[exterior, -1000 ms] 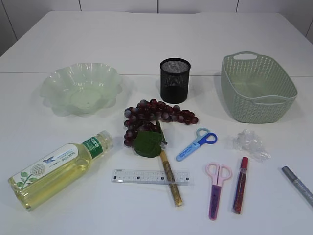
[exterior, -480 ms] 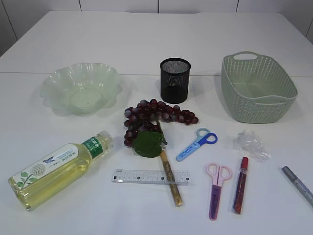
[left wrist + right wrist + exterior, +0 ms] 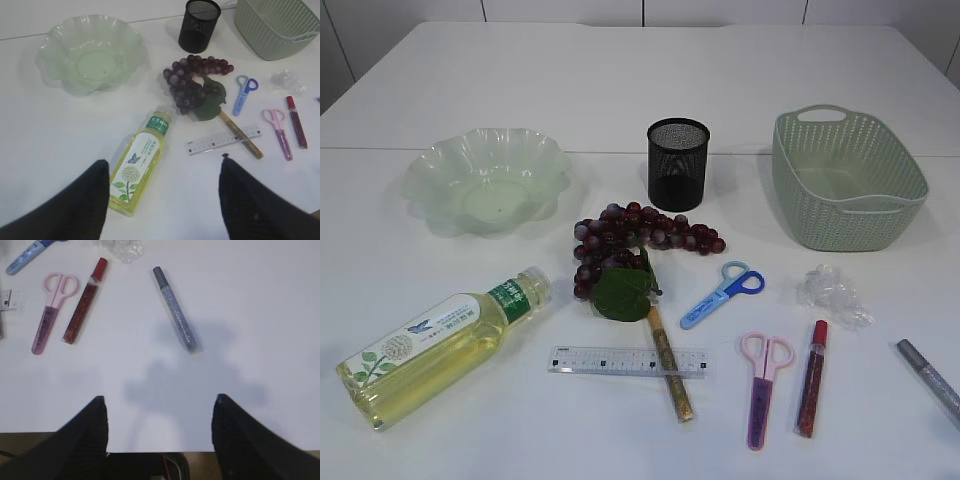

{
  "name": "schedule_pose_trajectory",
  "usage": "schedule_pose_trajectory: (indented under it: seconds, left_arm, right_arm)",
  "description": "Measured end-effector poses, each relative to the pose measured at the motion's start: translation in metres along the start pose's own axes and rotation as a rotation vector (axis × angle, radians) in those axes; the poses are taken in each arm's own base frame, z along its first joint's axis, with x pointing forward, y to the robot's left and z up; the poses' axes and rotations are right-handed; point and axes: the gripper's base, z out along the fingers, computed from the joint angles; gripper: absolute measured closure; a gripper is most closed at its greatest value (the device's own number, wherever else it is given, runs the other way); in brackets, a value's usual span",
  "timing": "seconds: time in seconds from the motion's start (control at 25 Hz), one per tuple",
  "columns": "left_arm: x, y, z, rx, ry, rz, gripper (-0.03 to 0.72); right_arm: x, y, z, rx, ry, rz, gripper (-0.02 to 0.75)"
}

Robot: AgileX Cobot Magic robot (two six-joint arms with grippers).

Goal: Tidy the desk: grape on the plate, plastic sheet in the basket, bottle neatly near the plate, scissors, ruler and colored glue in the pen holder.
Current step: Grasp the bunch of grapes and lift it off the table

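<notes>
White table point(image 3: 620, 80), matte and plain, with a thin seam point(image 3: 380, 149) across its far half. Behind the far edge, pale wall panels point(image 3: 560, 10) with dark vertical joints.

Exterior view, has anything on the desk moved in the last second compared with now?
Nothing visibly changed. The bottle, grapes, ruler and both scissors lie where they were, and no gripper enters that view.
</notes>
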Motion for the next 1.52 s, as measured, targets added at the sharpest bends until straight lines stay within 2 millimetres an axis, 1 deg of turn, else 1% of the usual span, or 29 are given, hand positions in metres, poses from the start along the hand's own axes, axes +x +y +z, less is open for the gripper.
schedule_pose_trajectory:
  seconds: [0.2,0.36,0.52,0.68,0.8,0.92,1.04,1.08,1.16,1.2,1.32,1.36,1.52]
  left_arm:
    - [-0.026,0.001,0.022,0.056,0.046,0.022,0.173]
    - [-0.047,0.003,0.048,0.120,0.078,0.032,0.171]
    - [-0.064,0.003,0.080,0.171,0.105,0.098,0.171]
    - [-0.083,-0.005,0.107,0.203,0.136,0.173,0.170]
    - [-0.096,-0.014,0.131,0.220,0.167,0.228,0.170]
    - [-0.107,-0.023,0.162,0.227,0.212,0.269,0.170]
    - [-0.114,-0.029,0.202,0.211,0.293,0.296,0.168]
    - [-0.117,-0.032,0.212,0.211,0.311,0.304,0.165]
    - [-0.119,-0.037,0.238,0.217,0.362,0.314,0.147]
    - [-0.122,-0.040,0.247,0.217,0.374,0.328,0.133]
    - [-0.120,-0.042,0.283,0.183,0.436,0.336,0.099]
    - [-0.118,-0.041,0.292,0.173,0.454,0.330,0.095]
    - [-0.100,-0.037,0.331,0.158,0.541,0.314,0.091]
  right_arm:
    - [-0.039,0.003,0.009,-0.017,0.081,0.043,0.227]
    - [-0.069,0.006,0.022,-0.034,0.132,0.063,0.228]
    - [-0.090,0.008,0.036,-0.047,0.190,0.082,0.228]
    - [-0.106,0.009,0.050,-0.050,0.239,0.093,0.228]
    - [-0.113,0.009,0.062,-0.055,0.291,0.105,0.228]
    - [-0.117,0.010,0.074,-0.060,0.353,0.115,0.228]
    - [-0.123,0.009,0.084,-0.058,0.386,0.120,0.228]
    - [-0.124,0.009,0.087,-0.057,0.396,0.121,0.228]
    - [-0.126,0.009,0.090,-0.057,0.408,0.122,0.228]
    - [-0.127,0.009,0.091,-0.058,0.411,0.124,0.228]
    - [-0.127,0.009,0.094,-0.057,0.415,0.125,0.228]
    - [-0.127,0.009,0.094,-0.057,0.416,0.125,0.228]
    - [-0.127,0.010,0.094,-0.061,0.416,0.131,0.228]
